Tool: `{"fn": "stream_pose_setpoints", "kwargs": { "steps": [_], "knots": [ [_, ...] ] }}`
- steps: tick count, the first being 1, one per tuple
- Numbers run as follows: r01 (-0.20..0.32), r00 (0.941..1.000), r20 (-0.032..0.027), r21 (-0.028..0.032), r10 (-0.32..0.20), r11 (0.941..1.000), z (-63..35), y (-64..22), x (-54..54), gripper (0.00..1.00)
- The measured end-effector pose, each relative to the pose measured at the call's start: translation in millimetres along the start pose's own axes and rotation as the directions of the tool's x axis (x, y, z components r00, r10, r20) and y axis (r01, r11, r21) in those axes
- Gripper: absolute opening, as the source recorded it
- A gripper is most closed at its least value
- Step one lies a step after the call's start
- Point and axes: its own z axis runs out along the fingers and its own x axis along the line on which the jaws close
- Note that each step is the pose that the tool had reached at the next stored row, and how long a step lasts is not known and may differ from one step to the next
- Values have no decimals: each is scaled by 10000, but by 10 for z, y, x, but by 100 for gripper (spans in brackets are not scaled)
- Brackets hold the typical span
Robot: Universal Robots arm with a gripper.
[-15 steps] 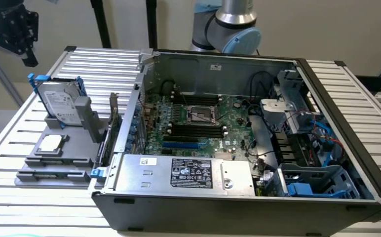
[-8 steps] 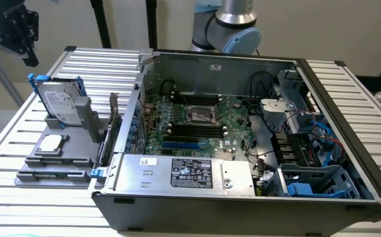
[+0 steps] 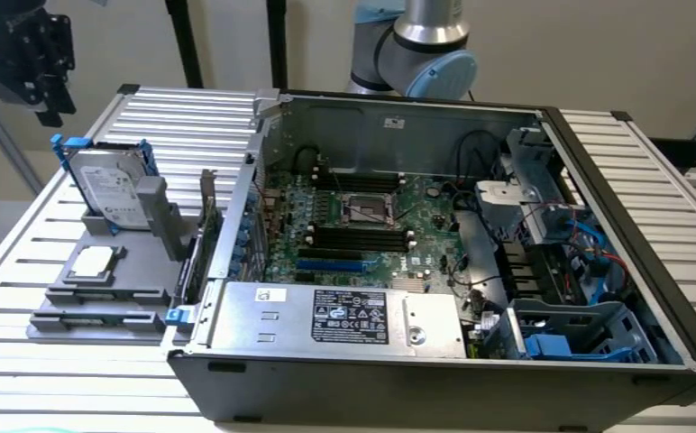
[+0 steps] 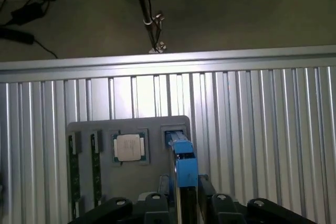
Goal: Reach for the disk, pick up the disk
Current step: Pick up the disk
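The arm [image 3: 427, 32] is a silver-grey cylindrical tube banded by a black ring, joined to a rounded grey housing with a light blue end cap [image 3: 444, 74]. The pincer [image 4: 184, 205] is matt black throughout, built of angular blocky parts, with several round fastener heads [image 4: 221, 198] set along its links.

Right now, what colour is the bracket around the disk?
Bright blue bracket edging the disk; clearest in the exterior view.

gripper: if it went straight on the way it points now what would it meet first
Probably the disk, its blue-edged top, upright in the grey holder ahead of the gripper; depth unclear.
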Motion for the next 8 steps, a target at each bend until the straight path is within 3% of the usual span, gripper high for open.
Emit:
{"fn": "stream_pose_setpoints", "kwargs": {
  "steps": [5, 8],
  "knots": [
    [54, 10000, -2, -1, -54, 10000, 48, 0, -22, 54],
    [111, 9999, -5, -1, -111, 9999, 102, -1, -37, 54]
  ]
}}
